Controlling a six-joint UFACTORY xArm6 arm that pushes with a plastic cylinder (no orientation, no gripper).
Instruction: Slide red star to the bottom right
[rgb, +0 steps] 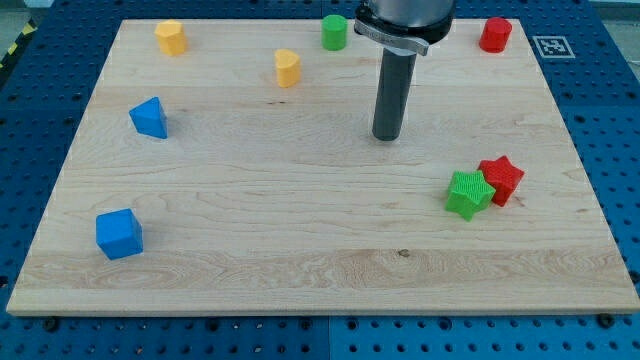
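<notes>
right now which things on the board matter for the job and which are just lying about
For the job: red star; my tip, up-left of it, not touching.

Lying about: green star touching the red star, red cylinder, green cylinder, two yellow blocks, two blue blocks.

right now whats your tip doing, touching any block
My tip: touching nothing, on bare board, up and to the view's left of the red star and green star.

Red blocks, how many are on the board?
2. The red star sits at the view's right, touching the green star. The red cylinder stands at the view's top right. None seems hidden.
</notes>
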